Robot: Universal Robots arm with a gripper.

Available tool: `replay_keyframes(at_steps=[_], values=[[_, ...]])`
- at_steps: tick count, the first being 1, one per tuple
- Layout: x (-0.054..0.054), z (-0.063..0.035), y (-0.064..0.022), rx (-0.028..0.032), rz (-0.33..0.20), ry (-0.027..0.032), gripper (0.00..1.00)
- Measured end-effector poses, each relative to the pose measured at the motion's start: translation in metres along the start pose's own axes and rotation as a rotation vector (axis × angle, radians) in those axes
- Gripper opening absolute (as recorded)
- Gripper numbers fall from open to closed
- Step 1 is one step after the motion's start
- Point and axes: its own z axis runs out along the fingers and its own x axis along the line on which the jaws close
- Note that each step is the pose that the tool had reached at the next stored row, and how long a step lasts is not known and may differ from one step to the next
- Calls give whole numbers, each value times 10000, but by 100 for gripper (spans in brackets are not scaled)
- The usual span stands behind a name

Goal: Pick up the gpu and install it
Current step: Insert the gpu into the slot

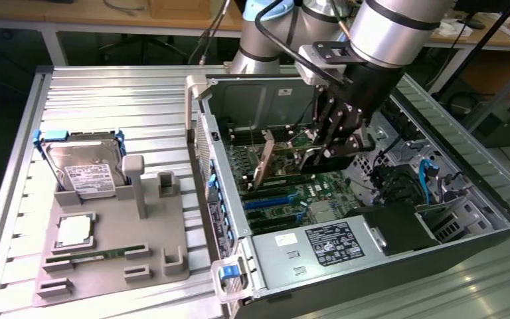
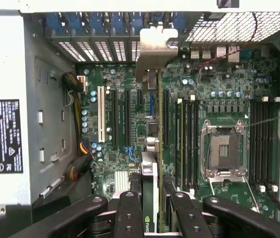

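gpu (image 2: 151, 163): smooth silver metal bracket, dull sheen
case (image 1: 255, 100): grey sheet metal, matt
table (image 1: 104, 100): ribbed metal, satin
tray (image 1: 162, 226): grey plastic, matt
hard drive (image 1: 82, 166): shiny metal, white paper label

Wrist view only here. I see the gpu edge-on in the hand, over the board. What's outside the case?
Observer: A gray parts tray lies beside the case, on the exterior view's left.
Operator: Anything on it?
Observer: A hard drive with blue rails stands upright at the end farther from the camera.
Operator: How does the card sit relative to that tray?
Observer: The hand reaches down into the open case, and the bracket end of the gpu points toward the tray side.
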Motion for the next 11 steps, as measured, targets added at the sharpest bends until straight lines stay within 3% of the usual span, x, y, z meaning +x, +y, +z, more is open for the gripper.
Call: replay_keyframes(at_steps=[4,11], values=[[-9,81,97,0,1,1,27],[-12,245,98,0,0,0,27]])
